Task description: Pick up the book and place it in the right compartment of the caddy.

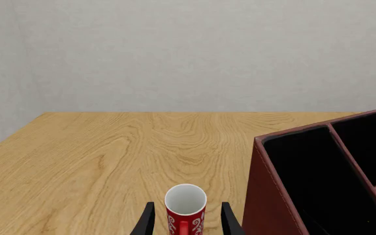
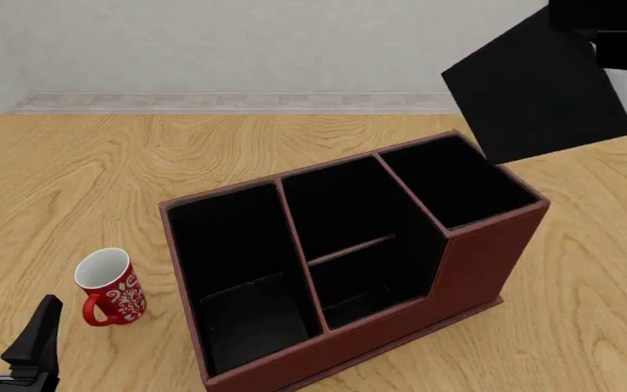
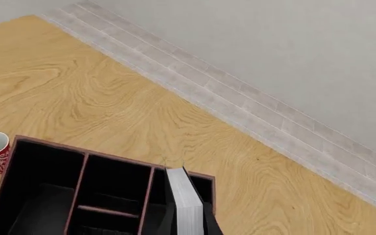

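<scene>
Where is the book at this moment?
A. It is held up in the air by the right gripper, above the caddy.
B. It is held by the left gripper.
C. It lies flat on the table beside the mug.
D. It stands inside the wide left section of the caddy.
A: in the front view the book hangs tilted in the air over the right compartment of the caddy, and the right wrist view shows its white page edges between that gripper's fingers.

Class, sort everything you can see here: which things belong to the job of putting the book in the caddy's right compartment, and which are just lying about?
Belong to the job:
book, held up by the right hand
caddy
right compartment

Just lying about:
mug, on the table in front of the left hand
</scene>
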`<state>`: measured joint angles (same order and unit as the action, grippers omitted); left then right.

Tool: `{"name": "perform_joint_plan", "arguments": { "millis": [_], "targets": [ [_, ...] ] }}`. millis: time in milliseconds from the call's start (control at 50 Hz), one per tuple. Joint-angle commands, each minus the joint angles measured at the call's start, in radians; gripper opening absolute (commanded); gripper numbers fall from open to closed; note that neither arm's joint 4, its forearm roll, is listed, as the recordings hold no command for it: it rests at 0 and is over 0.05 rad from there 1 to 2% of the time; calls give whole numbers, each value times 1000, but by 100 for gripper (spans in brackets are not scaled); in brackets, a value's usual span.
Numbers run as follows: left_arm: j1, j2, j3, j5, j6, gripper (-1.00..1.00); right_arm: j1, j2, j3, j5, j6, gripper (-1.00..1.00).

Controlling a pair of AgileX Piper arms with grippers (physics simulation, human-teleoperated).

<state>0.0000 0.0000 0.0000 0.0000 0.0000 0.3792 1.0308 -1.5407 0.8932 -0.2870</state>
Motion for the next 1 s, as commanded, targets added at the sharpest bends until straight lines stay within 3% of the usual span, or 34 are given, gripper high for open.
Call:
{"name": "perform_joint_plan", "arguments": {
  "millis": [20, 1000],
  "targets": [
    [0, 0, 0, 0, 0, 100, -8, 16, 11, -11, 26, -100],
    [0, 0, 0, 0, 0, 100, -43, -10, 122, -77, 64, -100]
  ]
}}
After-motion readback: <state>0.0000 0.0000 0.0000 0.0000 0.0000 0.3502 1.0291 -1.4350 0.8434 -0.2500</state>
